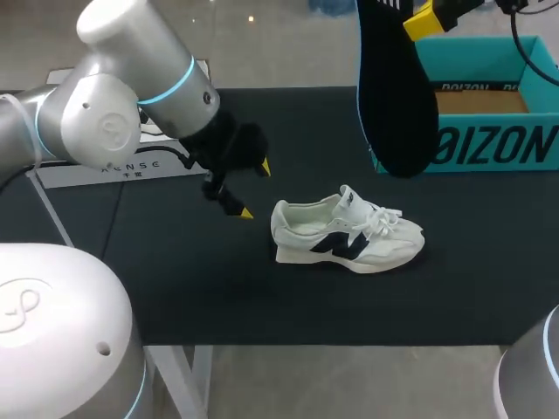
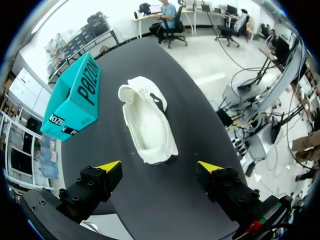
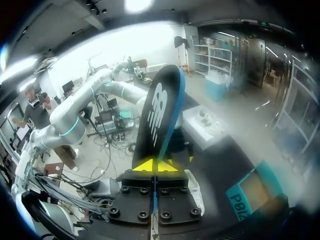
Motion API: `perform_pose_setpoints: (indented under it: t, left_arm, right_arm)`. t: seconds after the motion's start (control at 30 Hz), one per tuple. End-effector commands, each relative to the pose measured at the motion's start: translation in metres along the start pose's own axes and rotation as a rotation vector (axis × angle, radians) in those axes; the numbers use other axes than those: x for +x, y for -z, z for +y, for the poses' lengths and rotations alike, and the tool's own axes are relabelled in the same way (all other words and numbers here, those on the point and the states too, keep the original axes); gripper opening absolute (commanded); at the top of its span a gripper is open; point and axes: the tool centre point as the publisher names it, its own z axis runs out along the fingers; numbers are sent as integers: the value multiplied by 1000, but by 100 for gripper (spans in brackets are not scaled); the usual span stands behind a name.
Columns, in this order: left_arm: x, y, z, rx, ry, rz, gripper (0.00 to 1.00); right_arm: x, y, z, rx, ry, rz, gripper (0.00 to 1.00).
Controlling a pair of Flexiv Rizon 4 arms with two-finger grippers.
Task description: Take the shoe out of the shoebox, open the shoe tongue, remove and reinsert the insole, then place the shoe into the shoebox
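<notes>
Black tabletop [image 1: 192, 288] carries white shoe [image 1: 349, 236] near middle, upright on sole, toe toward right edge, dark logo on side, laces loose. Teal shoebox [image 1: 498, 148] at far right corner, open, no shoe inside. Judged done: shoe out, tongue opened, insole [image 1: 393, 96] removed. Left to do: reinsert insole, return shoe to shoebox. Right gripper [image 3: 156, 166] pinched tight on dark, blue-edged insole, held aloft near shoebox. Left gripper [image 1: 255, 189] fingers apart, empty, near shoe heel.

Open mat [image 1: 218, 288] lies between your left gripper [image 1: 255, 189] and the shoe [image 1: 348, 231], centre frame. Upper right, the insole [image 1: 395, 96] hangs before the shoebox [image 1: 524, 148].
</notes>
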Motion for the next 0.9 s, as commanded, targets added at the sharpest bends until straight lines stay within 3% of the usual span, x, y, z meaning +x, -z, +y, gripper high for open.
perform_pose_setpoints:
  t: [0.03, 0.23, 0.47, 0.9]
  left_arm:
    - [-8, -2, -16, 6, -31, -20, 100]
    - [-28, -16, -33, 6, -71, -37, 100]
    - [-50, -57, -39, -3, -82, -37, 100]
    - [-60, -126, -43, -8, -4, 20, 100]
  right_arm:
    - [-1, 0, 1, 3, -2, 0, 0]
    - [-1, 0, 1, 3, -2, 0, 0]
    - [-1, 0, 1, 3, -2, 0, 0]
    - [-1, 0, 1, 3, -2, 0, 0]
